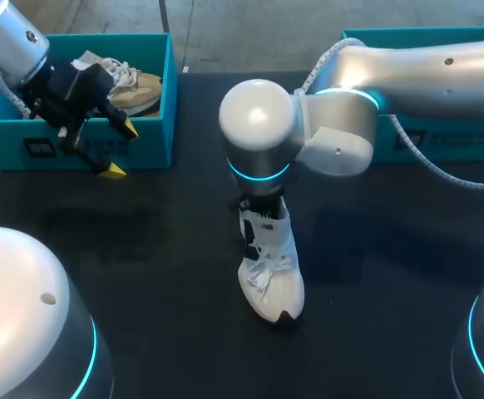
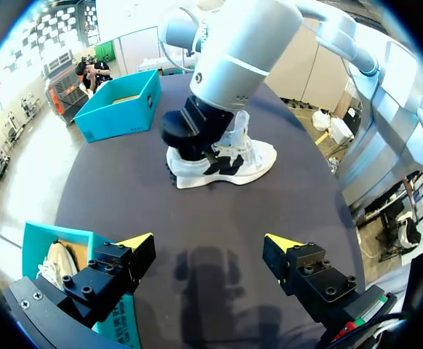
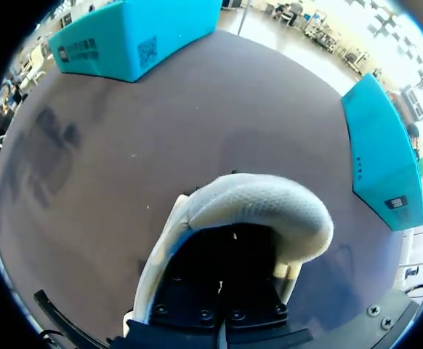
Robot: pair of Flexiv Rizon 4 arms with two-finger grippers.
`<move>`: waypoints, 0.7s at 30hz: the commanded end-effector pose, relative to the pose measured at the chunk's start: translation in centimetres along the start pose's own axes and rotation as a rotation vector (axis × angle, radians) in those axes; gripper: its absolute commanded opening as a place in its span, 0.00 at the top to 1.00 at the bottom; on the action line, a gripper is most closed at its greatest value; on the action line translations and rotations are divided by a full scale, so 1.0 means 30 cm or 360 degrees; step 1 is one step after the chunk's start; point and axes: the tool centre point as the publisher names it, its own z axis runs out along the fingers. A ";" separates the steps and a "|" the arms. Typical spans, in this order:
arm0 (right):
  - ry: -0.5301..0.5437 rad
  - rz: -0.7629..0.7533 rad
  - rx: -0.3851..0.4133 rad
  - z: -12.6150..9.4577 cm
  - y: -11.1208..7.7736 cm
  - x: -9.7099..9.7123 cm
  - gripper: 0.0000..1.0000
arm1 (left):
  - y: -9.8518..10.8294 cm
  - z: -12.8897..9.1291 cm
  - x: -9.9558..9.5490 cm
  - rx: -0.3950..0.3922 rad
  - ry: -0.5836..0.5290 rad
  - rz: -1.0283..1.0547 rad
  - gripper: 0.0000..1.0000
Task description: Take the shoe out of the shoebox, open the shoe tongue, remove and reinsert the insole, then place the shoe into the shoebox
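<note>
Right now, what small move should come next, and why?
Probably keep the right gripper working inside the white shoe. It stands alone on the table with the right gripper down at its opening, while the left gripper hangs open by the shoebox, touching nothing.

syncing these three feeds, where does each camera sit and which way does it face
Head view: fixed above and behind, looking down on the table; left arm enters left, right arm right.
Left wrist view: on the left wrist, facing across the table toward the white shoe; its own open jaws show.
Right wrist view: on the right wrist, looking down into that shoe; only dark hardware of its own shows.
Head and left wrist share the shoe under the right arm.
</note>
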 end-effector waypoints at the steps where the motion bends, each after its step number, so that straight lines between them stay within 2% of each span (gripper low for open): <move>1: -0.0001 -0.0009 0.0030 0.031 -0.028 0.019 1.00 | 0.000 -0.001 0.002 -0.0003 -0.0001 0.0000 0.00; 21: 0.0009 0.0016 0.0194 0.053 -0.210 0.022 1.00 | 0.000 -0.001 0.002 -0.0003 -0.0001 0.0000 0.00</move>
